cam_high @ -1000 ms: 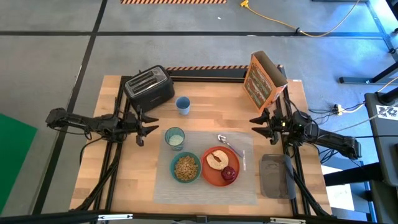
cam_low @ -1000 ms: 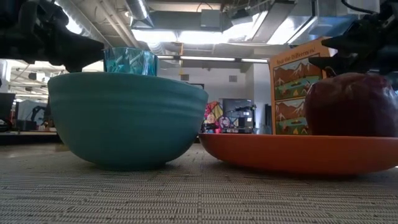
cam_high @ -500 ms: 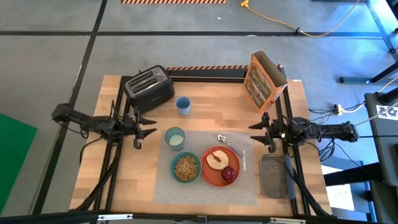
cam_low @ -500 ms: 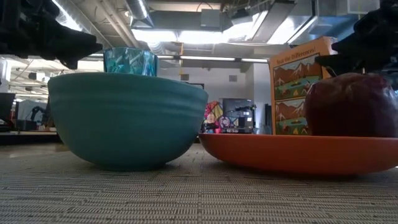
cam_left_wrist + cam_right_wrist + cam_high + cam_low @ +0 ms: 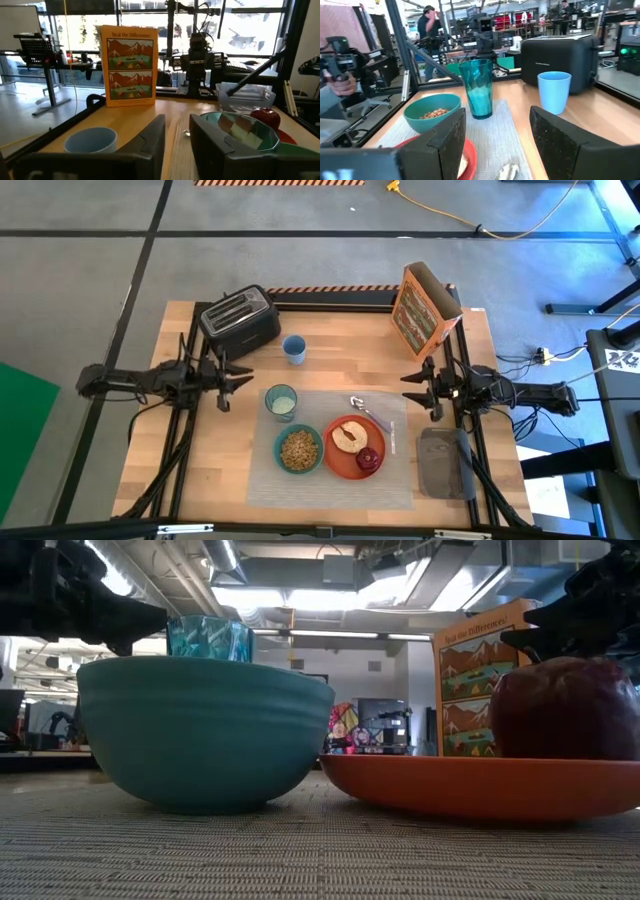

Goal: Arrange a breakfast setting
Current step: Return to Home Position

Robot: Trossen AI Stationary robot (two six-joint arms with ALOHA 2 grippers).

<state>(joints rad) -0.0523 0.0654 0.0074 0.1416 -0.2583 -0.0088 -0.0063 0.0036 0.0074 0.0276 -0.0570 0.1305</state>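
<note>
Claws both spread: left claw left of the grey woven rectangular placemat, right claw right of it.

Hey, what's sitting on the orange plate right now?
A bagel half and a dark-red apple rest on the orange-red plate. The plate's surface beneath them is covered, and from the low view the bagel is hidden.

Bare surface lies open left of the placemat, and the mat's near strip is free; the toaster, blue cup and cereal box line the far edge; glass, bowl and plate crowd the mat's middle, close together.
</note>
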